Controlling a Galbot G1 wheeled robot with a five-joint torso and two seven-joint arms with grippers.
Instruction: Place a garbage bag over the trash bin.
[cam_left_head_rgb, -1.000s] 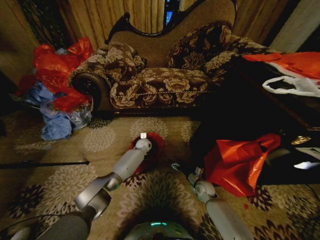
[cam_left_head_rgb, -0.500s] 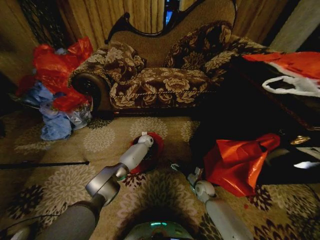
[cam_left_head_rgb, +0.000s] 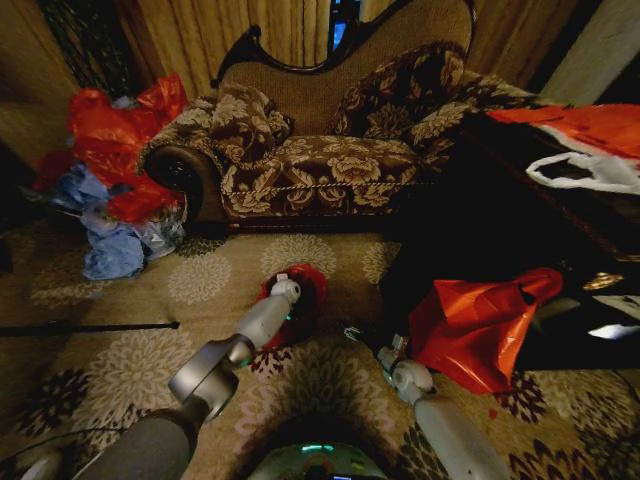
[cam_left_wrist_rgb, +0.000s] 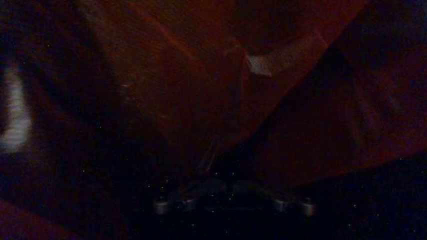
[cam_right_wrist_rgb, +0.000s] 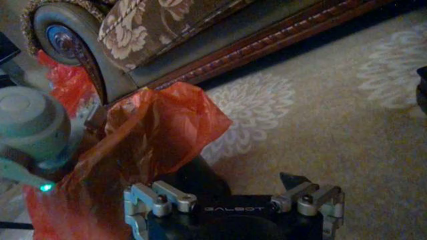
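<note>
The garbage bag (cam_left_head_rgb: 312, 288), thin glossy red plastic, lies draped over the trash bin on the carpet in front of the sofa. Under the bag's hem in the right wrist view, a dark part of the trash bin (cam_right_wrist_rgb: 195, 176) shows. My left gripper (cam_left_head_rgb: 285, 288) reaches into the bag's top. In the left wrist view the red folds of the garbage bag (cam_left_wrist_rgb: 200, 75) run together at my left gripper (cam_left_wrist_rgb: 213, 167), which looks shut on the plastic. My right gripper (cam_left_head_rgb: 368, 340) hovers low just right of the bin. It (cam_right_wrist_rgb: 230, 189) stands open, holding nothing.
The patterned sofa (cam_left_head_rgb: 320, 160) stands close behind the bin. A larger red-orange bag (cam_left_head_rgb: 480, 320) leans on dark furniture at the right. A heap of red and blue bags (cam_left_head_rgb: 110, 190) lies at the left. A thin black rod (cam_left_head_rgb: 90, 327) lies on the carpet.
My left arm pushed slightly forward over the bin, then eased back a little with the bag. The right arm has stayed put.
</note>
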